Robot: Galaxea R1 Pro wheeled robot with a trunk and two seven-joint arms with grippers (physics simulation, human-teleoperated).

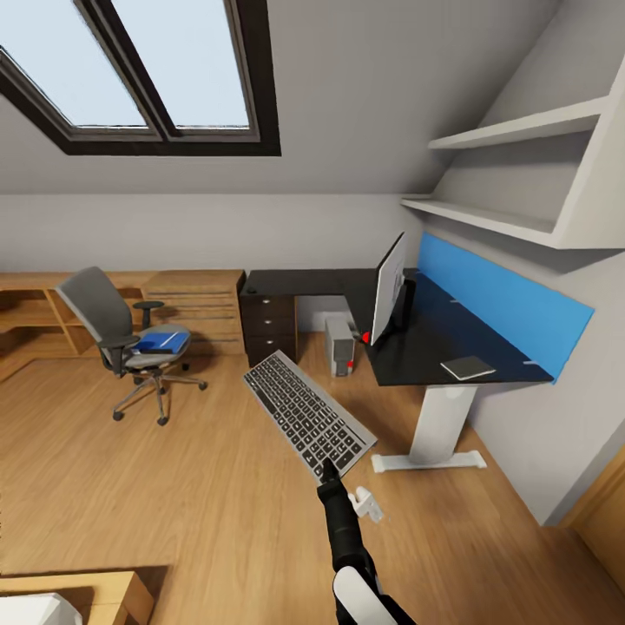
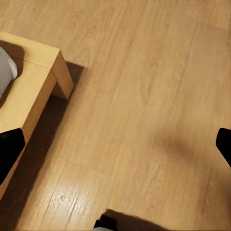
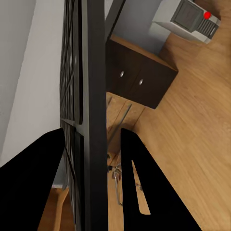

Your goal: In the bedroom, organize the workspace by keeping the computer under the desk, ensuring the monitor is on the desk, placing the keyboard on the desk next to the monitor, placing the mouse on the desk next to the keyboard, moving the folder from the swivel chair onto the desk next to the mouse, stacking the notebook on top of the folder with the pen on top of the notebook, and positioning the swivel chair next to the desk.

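The right arm is reaching forward and up, and the right gripper [image 1: 329, 473] is clamping the near end of the keyboard [image 1: 305, 413], jaws closed on its thin edge. The keyboard is hanging in the air above the floor [image 1: 174, 486], long axis pointing away toward the desk [image 1: 434, 343]. The left gripper [image 2: 115, 149] is facing the floor with its fingers [image 2: 9, 149] wide apart, holding nothing. The folder [image 1: 161, 341] is lying on the swivel chair [image 1: 121, 334].
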